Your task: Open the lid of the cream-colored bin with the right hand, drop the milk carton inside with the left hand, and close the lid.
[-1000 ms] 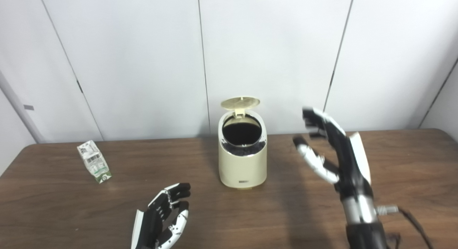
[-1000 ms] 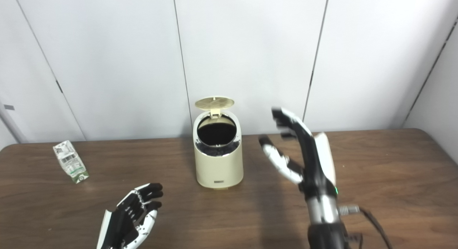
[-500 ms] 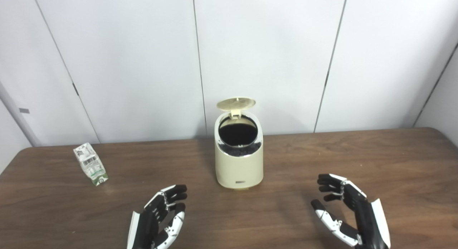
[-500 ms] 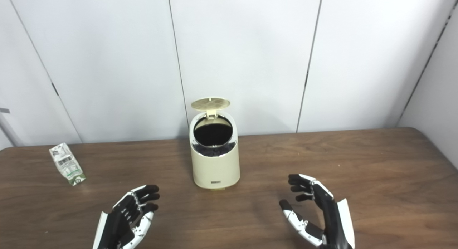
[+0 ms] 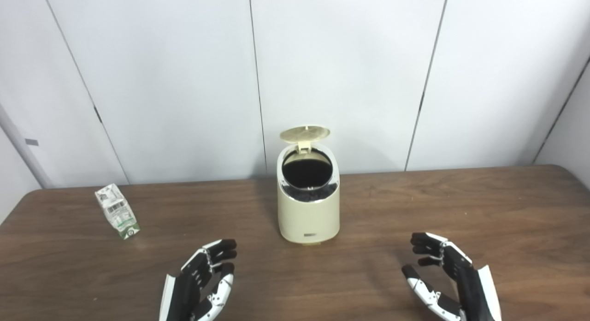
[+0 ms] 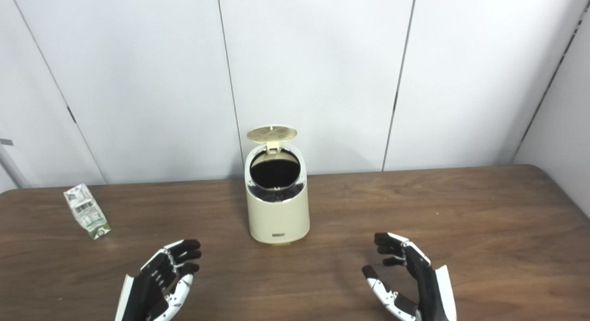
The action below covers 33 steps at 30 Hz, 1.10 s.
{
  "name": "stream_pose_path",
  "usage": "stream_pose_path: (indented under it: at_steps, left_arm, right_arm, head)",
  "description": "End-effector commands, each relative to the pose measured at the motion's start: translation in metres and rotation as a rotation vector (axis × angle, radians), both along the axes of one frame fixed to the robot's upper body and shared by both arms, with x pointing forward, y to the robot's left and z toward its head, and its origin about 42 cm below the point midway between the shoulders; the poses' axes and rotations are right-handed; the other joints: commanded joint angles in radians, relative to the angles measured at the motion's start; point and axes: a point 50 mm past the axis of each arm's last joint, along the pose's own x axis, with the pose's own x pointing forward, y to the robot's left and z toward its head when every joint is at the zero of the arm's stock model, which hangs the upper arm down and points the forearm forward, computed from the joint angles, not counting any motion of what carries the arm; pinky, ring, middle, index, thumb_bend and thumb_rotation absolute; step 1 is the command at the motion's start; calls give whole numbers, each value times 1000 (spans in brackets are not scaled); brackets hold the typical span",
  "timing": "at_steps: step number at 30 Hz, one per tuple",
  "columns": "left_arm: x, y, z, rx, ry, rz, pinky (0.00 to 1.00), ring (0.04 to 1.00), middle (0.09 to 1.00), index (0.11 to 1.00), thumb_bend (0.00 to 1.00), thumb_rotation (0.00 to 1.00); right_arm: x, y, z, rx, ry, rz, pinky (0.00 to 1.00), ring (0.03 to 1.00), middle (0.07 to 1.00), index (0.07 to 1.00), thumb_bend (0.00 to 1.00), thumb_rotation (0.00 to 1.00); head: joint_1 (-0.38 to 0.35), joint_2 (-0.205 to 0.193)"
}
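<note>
The cream-colored bin (image 5: 308, 215) stands upright at the table's middle back, its round lid (image 5: 304, 133) raised on the rear hinge and the dark inside showing. A small white and green milk carton (image 5: 117, 211) lies tilted on the table far to the left, apart from both hands. My left hand (image 5: 199, 281) hovers low near the front edge, left of the bin, open and holding nothing. My right hand (image 5: 445, 277) is low at the front right, also open and holding nothing, well clear of the bin.
The brown wooden table (image 5: 461, 205) fills the lower view, its back edge meeting white wall panels (image 5: 350, 67). Bare wood separates the bin from the carton and from each hand.
My right hand dropped from beside the raised lid down to the front right of the table. The left hand shifted slightly sideways. Bin and carton have not moved.
</note>
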Motion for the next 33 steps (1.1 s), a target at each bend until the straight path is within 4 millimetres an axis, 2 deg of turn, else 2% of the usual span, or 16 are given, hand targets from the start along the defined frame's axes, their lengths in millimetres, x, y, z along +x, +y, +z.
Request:
stream_pose_path:
  at_steps: [1,9,13,17,19,21,24,26,29,33]
  left_arm:
    - [-5,3,4,10,-41,4,639,719,742,724,227,180]
    - [-8,5,5,9,-32,6,639,719,741,721,235,206]
    - [-8,8,5,29,-35,12,624,709,732,714,248,213]
    - [-9,14,10,57,-59,20,604,698,728,708,406,234]
    - [-9,19,20,86,-92,37,599,696,727,709,473,215]
    - [-8,23,30,96,-115,53,618,710,736,730,592,274]
    - [-5,34,46,94,-179,62,623,716,749,745,666,309]
    - [-4,44,58,89,-219,57,652,733,774,776,757,337]
    - [-3,62,78,116,-271,80,684,754,804,823,841,394]
    - [-3,77,98,146,-307,153,690,764,813,837,895,419]
  right_arm:
    - [2,0,8,4,-62,7,580,671,698,687,257,257]
    - [2,0,9,-12,-55,4,566,662,688,681,264,323]
    - [2,1,8,-10,-50,3,563,659,686,680,265,308]
    - [3,3,7,-33,-50,-10,555,653,681,674,256,292]
    - [4,2,6,-23,-45,-11,557,655,683,675,256,278]
    - [4,1,5,-17,-44,-12,558,657,685,677,253,262]
    - [5,-4,4,-25,-47,-13,557,656,683,676,250,257]
    - [4,-7,2,-21,-48,-10,557,656,687,679,257,290]
    - [5,-12,1,-21,-42,-7,560,659,690,683,251,235]
    - [7,-20,0,-46,-33,-21,561,659,689,678,247,209]
  head:
    - [0,1]
    - [3,9]
    - [3,7]
    - [2,2]
    - [9,-3]
    - [17,-6]
    - [39,-10]
    - [50,-12]
    - [67,-16]
    - [101,-23]
